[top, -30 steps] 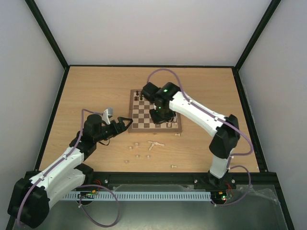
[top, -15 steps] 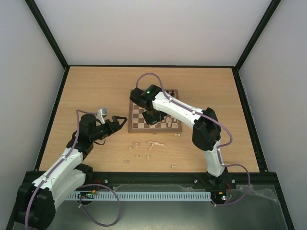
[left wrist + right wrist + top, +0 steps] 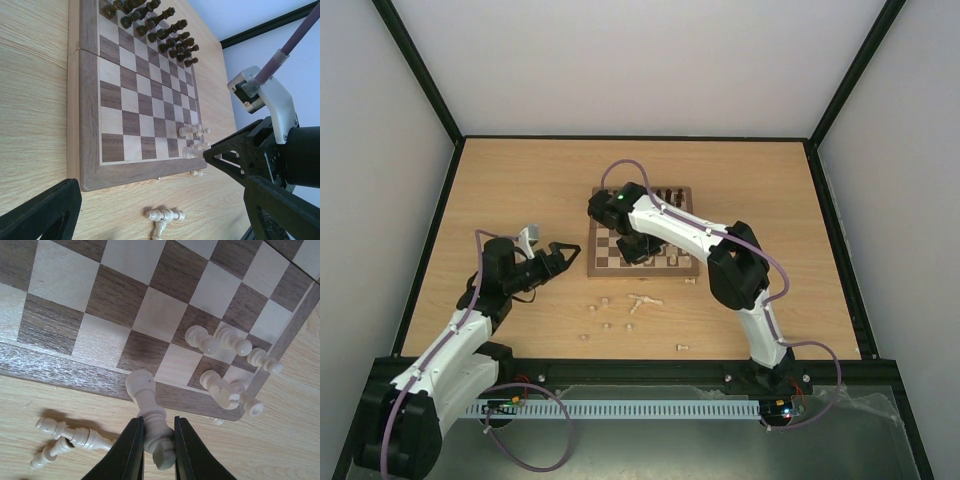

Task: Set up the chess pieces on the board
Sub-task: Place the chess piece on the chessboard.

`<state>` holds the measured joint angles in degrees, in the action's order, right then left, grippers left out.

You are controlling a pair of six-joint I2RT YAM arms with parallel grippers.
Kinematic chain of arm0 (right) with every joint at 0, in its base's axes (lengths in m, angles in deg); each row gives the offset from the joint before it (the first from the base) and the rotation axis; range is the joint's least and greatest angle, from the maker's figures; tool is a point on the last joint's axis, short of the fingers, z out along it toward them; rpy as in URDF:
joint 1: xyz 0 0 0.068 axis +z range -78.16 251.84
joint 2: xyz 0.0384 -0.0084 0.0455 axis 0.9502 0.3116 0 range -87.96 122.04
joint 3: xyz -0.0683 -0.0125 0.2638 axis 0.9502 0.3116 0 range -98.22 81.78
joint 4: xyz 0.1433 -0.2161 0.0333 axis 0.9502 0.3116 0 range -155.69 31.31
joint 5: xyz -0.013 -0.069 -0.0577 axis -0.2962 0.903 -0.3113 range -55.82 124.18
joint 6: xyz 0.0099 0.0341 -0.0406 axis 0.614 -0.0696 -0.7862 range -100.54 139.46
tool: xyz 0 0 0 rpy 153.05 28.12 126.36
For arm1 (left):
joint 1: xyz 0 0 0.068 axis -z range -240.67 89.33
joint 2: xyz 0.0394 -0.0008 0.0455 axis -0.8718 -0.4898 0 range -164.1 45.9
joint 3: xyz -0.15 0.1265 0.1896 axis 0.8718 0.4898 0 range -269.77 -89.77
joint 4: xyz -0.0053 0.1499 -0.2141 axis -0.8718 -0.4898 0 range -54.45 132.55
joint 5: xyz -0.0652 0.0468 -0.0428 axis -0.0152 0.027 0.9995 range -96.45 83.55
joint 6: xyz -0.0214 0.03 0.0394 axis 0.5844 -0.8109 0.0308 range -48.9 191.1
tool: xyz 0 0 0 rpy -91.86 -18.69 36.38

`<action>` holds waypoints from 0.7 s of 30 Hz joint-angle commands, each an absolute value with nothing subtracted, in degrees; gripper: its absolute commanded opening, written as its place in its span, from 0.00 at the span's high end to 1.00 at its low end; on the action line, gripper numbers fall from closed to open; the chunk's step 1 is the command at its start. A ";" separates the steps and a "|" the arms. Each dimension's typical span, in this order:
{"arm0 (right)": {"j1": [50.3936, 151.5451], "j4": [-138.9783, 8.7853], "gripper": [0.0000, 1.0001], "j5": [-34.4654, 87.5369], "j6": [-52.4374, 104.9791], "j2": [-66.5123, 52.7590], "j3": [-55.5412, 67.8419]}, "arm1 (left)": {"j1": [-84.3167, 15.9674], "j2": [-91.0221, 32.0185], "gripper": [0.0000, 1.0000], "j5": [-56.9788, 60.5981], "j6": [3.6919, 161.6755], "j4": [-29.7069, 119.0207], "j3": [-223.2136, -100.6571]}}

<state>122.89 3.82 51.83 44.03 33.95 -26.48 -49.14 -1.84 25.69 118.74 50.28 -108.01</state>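
Desk (image 3: 520, 190) of pale wood fills a black frame (image 3: 420, 70), with plain light walls (image 3: 640, 60) on three sides. Board (image 3: 608, 258) lies mid-desk, a little toward the right edge, with dark pieces (image 3: 150, 20) in two rows along its far edge.

From the near left corner the left arm reaches forward, bent low. The left gripper (image 3: 570, 258) hovers just off the board's left edge, jaws spread wide with nothing between them.

Loose pale pieces (image 3: 642, 300) lie scattered on the desk between the board and the near edge, several tipped together in a small heap. A few more (image 3: 220, 342) cluster on the squares at the board's near right corner.

Rising from the near right corner, the right arm folds at the elbow and lays its forearm across the board. The right gripper (image 3: 159, 440) hangs over the board's near border, clamped on one pale piece (image 3: 149, 410), whose base juts out beyond the fingertips.
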 commanded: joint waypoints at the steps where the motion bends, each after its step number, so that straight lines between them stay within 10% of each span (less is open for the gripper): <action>1: 123.32 7.89 0.93 53.78 43.70 35.19 -28.20 | -49.98 -1.76 0.08 27.40 117.86 49.24 -107.17; 21: 122.57 5.54 0.91 53.58 42.68 38.57 -28.32 | -51.48 -0.48 0.08 28.32 117.26 48.09 -106.46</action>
